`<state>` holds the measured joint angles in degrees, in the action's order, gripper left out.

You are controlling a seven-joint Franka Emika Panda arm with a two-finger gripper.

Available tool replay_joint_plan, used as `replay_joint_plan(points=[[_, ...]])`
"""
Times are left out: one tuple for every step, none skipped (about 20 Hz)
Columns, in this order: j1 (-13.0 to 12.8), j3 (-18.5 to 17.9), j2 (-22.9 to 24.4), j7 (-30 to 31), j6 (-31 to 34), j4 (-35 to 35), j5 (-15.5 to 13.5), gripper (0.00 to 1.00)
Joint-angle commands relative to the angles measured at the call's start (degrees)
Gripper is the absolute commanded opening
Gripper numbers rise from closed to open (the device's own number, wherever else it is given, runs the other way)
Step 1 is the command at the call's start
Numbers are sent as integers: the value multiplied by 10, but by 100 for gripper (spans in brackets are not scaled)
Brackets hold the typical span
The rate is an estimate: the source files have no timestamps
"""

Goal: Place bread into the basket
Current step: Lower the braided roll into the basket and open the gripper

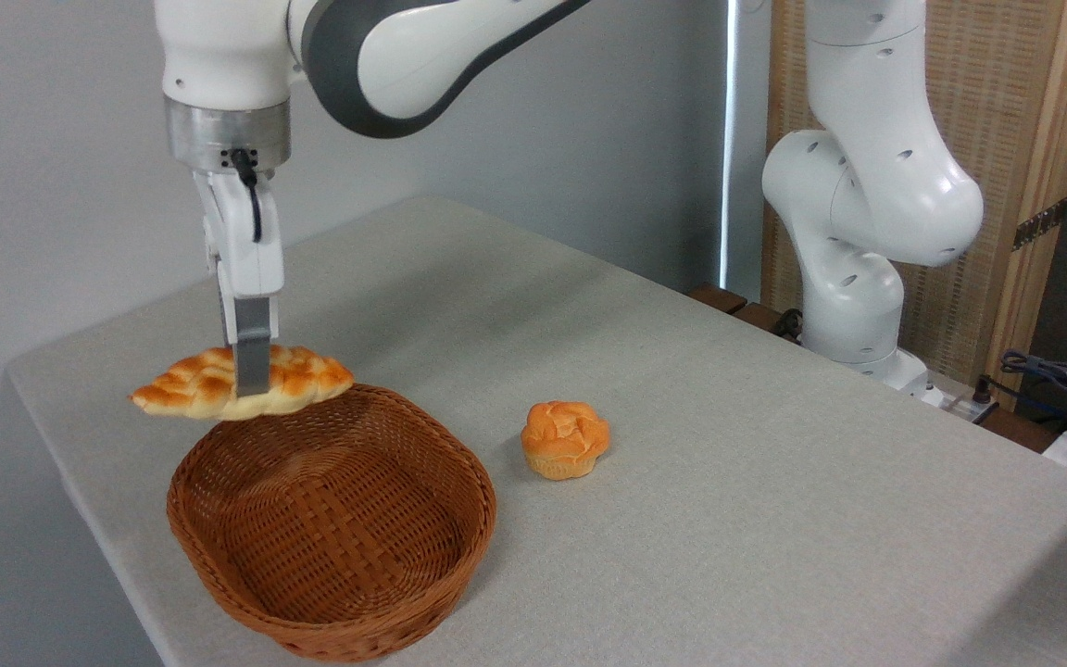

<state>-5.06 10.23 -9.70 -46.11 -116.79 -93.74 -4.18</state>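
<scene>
Bread (209, 383), the braided loaf, hangs clear of the table (728, 445), held in the air over the far left rim of the basket (330, 528). Long axis runs roughly level, left to right across the frame, one pointed end at far left, the other toward the right above the basket's back edge; crust side up, pale side showing along the lower edge. Gripper (253, 375) closes on the loaf near mid-length; only the near finger is visible, crossing the loaf's front, and the far finger is hidden behind the bread. Basket interior shows only weave; its near rim is fully in view above the bottom frame edge. Small round bun (565, 439) sits on the table to the right of the basket, apart from it. Arm comes in from the top of the frame, upper links cropped, wrist vertical with fingers pointing straight down. Arm base stands at the table's far right edge, beside cables (1052, 375).
</scene>
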Motion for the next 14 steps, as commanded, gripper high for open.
replay_joint_plan(points=[[0,10,-9,8,-1,6,32,87],[0,10,-9,8,1,4,34,87],[0,11,-9,8,3,3,35,87],[0,11,-10,8,7,1,35,87],[0,11,-10,7,9,1,36,87],[0,12,-11,5,10,1,36,87],[0,12,-13,5,11,1,36,87],[0,11,-13,5,17,1,38,89],[0,12,-13,5,21,1,44,89],[0,12,-13,5,36,1,64,90],[0,12,-13,5,45,1,74,92],[0,15,-13,5,62,1,88,93],[0,21,-13,5,68,1,93,93],[1,26,-13,5,74,2,96,95]])
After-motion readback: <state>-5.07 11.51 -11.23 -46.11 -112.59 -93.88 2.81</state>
